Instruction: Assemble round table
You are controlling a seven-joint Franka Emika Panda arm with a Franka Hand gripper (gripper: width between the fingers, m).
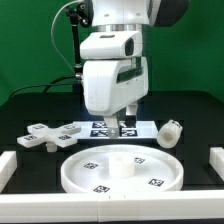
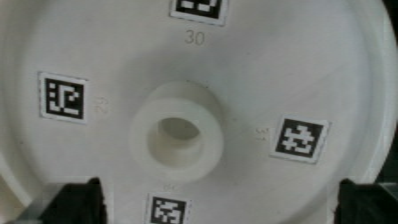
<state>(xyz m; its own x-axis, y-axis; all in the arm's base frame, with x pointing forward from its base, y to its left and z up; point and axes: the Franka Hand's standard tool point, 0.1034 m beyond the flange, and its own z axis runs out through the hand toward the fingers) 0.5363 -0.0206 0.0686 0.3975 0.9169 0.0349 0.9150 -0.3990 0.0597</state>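
Observation:
The large white rimmed disc (image 1: 120, 170) lies flat at the front middle of the table, tags facing up. In the wrist view the disc (image 2: 125, 60) fills the picture, with its centre socket (image 2: 178, 130) showing. My gripper (image 1: 120, 127) hangs above the disc's far edge, open and empty. Its two dark fingers (image 2: 75, 205) stand wide apart over the disc surface, and the gripper (image 2: 217, 208) holds nothing. The cross-shaped foot (image 1: 45, 136) lies at the exterior view's left. The short cylinder leg (image 1: 169, 133) lies at the exterior view's right.
The marker board (image 1: 140, 128) lies flat behind the disc, under the gripper. White border bars stand at the exterior view's left (image 1: 6, 165) and right (image 1: 215, 165), and one runs along the front edge (image 1: 110, 207).

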